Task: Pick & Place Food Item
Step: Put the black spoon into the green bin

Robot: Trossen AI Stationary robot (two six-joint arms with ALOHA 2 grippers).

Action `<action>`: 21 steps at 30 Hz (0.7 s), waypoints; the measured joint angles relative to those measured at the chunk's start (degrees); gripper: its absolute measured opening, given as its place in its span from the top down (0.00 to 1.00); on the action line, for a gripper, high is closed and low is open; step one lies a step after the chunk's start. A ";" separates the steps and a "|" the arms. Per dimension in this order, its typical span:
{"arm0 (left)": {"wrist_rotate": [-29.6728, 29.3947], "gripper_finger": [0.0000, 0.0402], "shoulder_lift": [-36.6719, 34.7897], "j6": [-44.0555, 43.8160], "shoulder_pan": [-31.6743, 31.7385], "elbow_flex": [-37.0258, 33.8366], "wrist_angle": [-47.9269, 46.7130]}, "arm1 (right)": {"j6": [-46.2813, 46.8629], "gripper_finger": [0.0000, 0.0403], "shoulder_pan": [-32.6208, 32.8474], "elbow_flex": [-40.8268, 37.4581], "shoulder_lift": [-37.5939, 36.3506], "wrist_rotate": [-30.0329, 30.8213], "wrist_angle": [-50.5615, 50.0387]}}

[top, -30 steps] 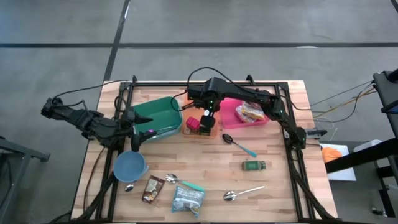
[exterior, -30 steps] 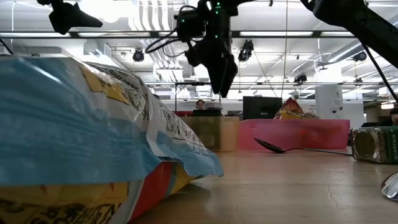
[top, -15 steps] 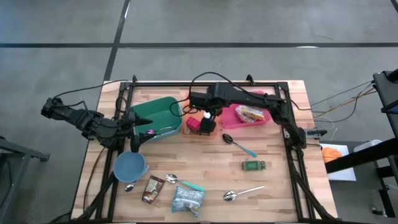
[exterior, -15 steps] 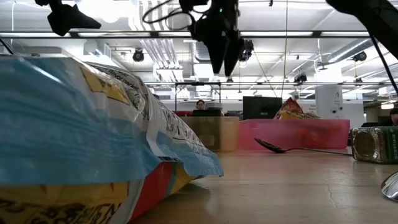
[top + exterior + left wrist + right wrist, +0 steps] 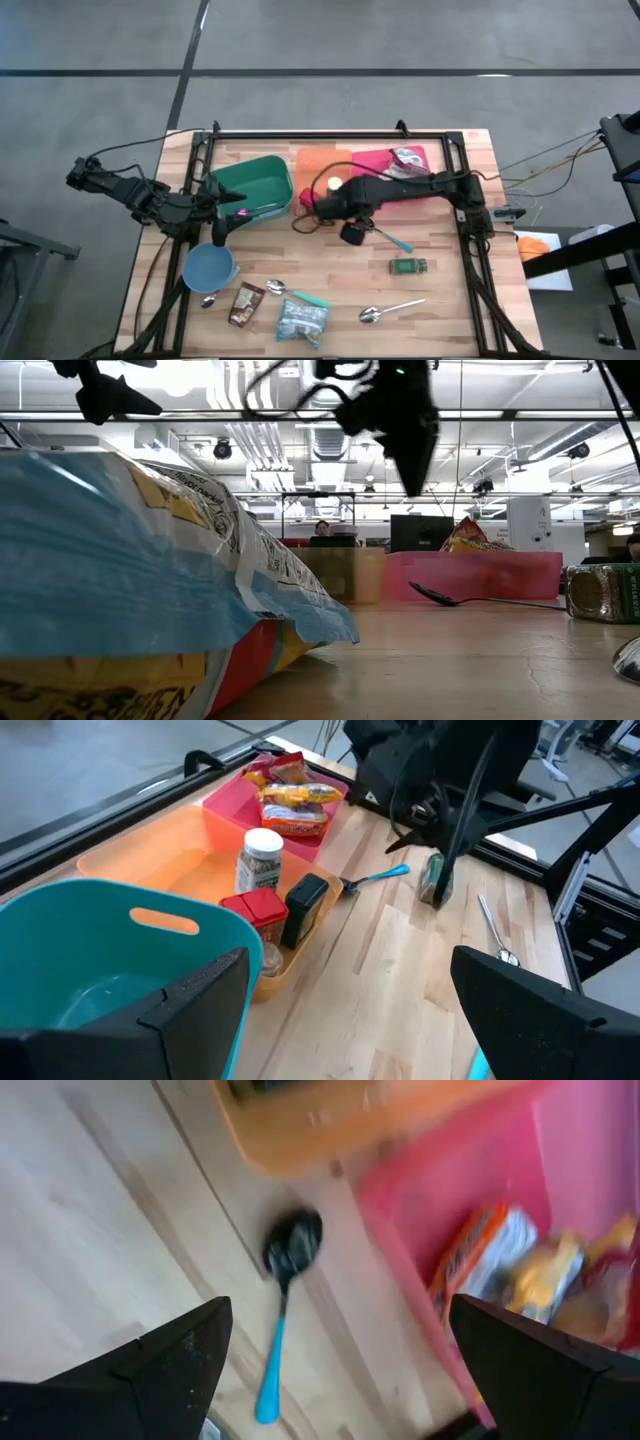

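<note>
Snack bags (image 5: pixel 404 160) lie in the pink tray (image 5: pixel 378 160) at the far right. A blue and white snack bag (image 5: pixel 301 318) and a brown packet (image 5: pixel 245 303) lie flat near the table's front edge. My right gripper (image 5: pixel 352 233) hangs open, pointing down, above the bare wood just left of the blue-handled spoon (image 5: pixel 283 1312); the pink tray's snack bags (image 5: pixel 520 1275) lie beyond it. It holds nothing. My left gripper (image 5: pixel 218 226) waits open beside the green bin (image 5: pixel 255 185), also holding nothing.
An orange tray (image 5: pixel 190 870) holds a white-lidded jar (image 5: pixel 261 860), a red box (image 5: pixel 254 910) and a black box (image 5: pixel 304 906). A blue cup (image 5: pixel 208 267), a green jar (image 5: pixel 408 265) and three more spoons (image 5: pixel 390 311) lie on the near half of the table.
My right gripper has swung from above the orange tray toward the table's near edge and a little to the right, turning at the wrist as it went. It now hangs by the blue-handled spoon. Its fingers have stayed open, and nothing on the table has moved.
</note>
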 joint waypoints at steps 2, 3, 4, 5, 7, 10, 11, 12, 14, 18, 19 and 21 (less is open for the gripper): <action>0.00 0.14 0.00 0.00 0.00 0.00 0.02 | 2.34 0.08 0.67 -5.37 -2.53 0.00 1.89; 0.00 0.14 0.00 0.00 0.00 -0.02 0.00 | 3.38 0.08 1.02 -8.33 -4.16 -0.04 3.57; -0.02 0.14 0.00 0.00 0.00 -0.02 0.01 | 4.43 0.08 1.35 -11.28 -5.76 -0.32 5.89; -0.02 0.14 0.00 0.00 0.00 -0.02 0.02 | 5.54 0.08 1.59 -14.29 -7.51 -1.10 8.62; -0.02 0.14 0.00 0.00 0.00 -0.04 0.02 | 7.01 0.08 2.21 -20.49 -10.94 -3.06 15.11; 0.00 0.14 0.00 -0.02 0.00 -0.07 0.04 | 9.19 0.08 2.77 -28.72 -15.50 -5.17 25.10; 0.03 0.14 0.00 -0.02 -0.02 -0.07 0.10 | 9.85 0.08 2.85 -30.99 -16.69 -5.55 27.36; 0.07 0.14 0.00 -0.02 -0.04 -0.07 0.08 | 10.42 0.08 2.88 -33.02 -17.57 -5.82 28.85; 0.06 0.14 0.00 -0.02 -0.04 -0.07 0.15 | 11.97 0.08 2.93 -36.28 -18.72 -5.87 30.00; 0.02 0.14 0.01 -0.02 -0.04 -0.07 0.88 | 13.44 0.08 2.93 -40.56 -18.98 -5.85 30.57; 0.00 0.14 0.00 0.01 -0.04 -0.07 1.25 | 13.73 0.08 2.93 -41.47 -18.99 -5.84 31.24; 0.00 0.14 0.00 0.61 -0.04 -0.07 1.73 | 14.24 0.08 2.93 -43.08 -18.69 -5.78 33.12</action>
